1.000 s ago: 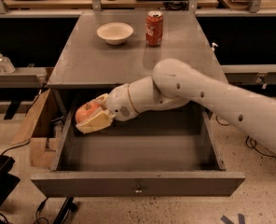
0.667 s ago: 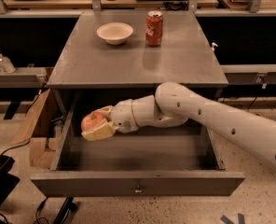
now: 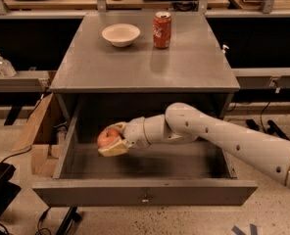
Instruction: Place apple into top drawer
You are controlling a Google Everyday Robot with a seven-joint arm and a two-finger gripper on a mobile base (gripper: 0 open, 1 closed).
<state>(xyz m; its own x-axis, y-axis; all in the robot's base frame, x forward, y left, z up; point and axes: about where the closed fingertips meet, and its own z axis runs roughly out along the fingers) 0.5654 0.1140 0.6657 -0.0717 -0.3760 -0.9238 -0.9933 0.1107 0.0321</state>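
The top drawer is pulled wide open below the grey cabinet top; its flat grey front has a small central keyhole. My gripper reaches in from the right, inside the drawer's left half, low over its floor. It is shut on the apple, red with a yellowish blush, held between the pale fingers. The apple's underside is hidden by the lower finger, so I cannot tell if it touches the drawer floor.
A white bowl and a red soda can stand at the back of the cabinet top. A cardboard box stands left of the drawer. My white arm crosses the drawer's right side.
The gripper with the apple has moved down and slightly right, from the drawer's upper left edge to deeper inside the drawer. The apple stays in its grip.
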